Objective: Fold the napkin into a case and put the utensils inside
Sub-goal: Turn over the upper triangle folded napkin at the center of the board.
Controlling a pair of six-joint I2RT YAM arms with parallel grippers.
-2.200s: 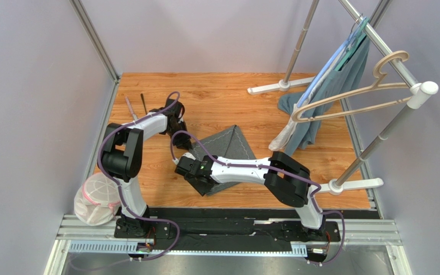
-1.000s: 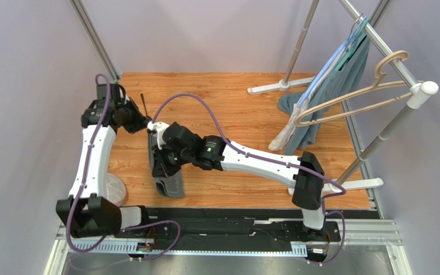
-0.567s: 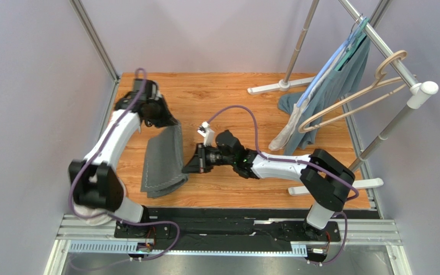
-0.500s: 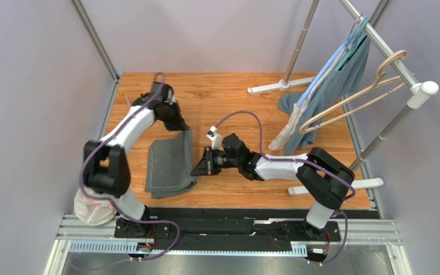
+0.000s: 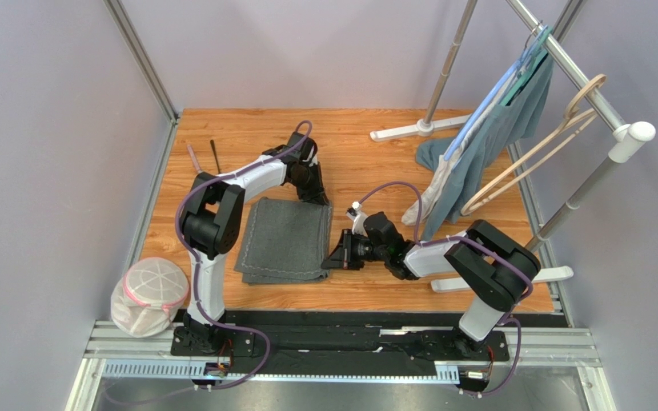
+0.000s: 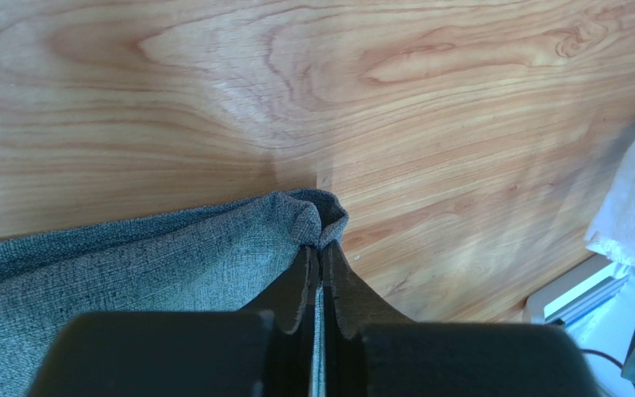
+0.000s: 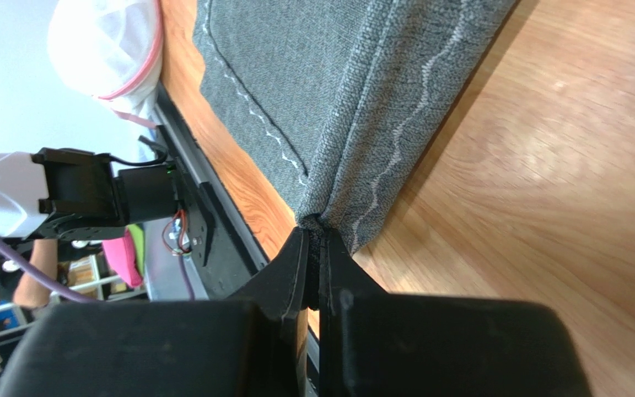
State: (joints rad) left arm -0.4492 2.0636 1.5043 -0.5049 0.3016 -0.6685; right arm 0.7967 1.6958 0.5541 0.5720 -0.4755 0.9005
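The dark grey napkin (image 5: 283,240) lies flat on the wooden table (image 5: 367,163) as a folded rectangle, pale stitching along its edges. My left gripper (image 5: 316,195) is shut on its far right corner, and the cloth (image 6: 130,273) bunches at the tips of that gripper (image 6: 321,248). At the near right corner my right gripper (image 5: 332,259) is also shut on the napkin (image 7: 329,91), the corner pinched at its tips (image 7: 312,231). A silver-grey knife (image 5: 195,161) and a black spoon (image 5: 215,155) lie side by side at the far left of the table, away from both grippers.
A white mesh pouch with a pink rim (image 5: 148,295) sits at the near left corner. On the right stands a clothes rack (image 5: 581,81) with a teal-grey garment (image 5: 487,145) and hangers; its feet (image 5: 414,130) rest on the table.
Both grippers have moved right, drawing the napkin with them. It has gone from a narrow raised strip at the left to a wider rectangle lying flat.
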